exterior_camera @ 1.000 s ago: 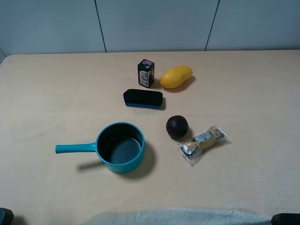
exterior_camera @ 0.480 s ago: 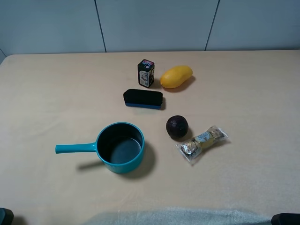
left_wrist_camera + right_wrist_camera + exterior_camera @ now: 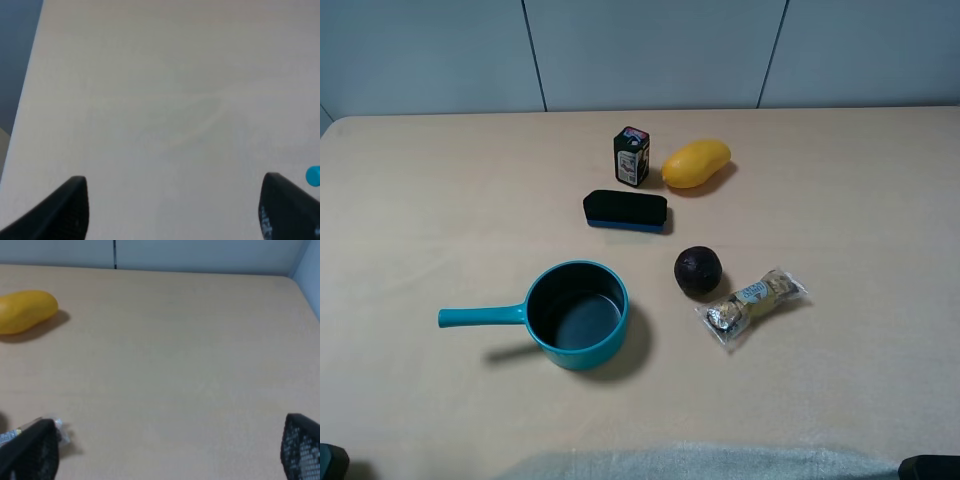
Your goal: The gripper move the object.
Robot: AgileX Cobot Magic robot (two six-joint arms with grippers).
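Lying unmoved since before — eraser (image 3: 625, 211) untouched, left pincer (image 3: 172, 210) and right pincer (image 3: 167, 452) both spread wide.

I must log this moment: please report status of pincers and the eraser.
Left pincer open, empty. Right pincer open, empty. Eraser untouched on table. Small black box close behind it.

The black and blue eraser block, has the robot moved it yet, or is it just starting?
Just starting. Done: nothing; the eraser block lies untouched by the small black box. In hand: nothing; the left gripper and right gripper are open over bare table. Left: reach, grab, move it.
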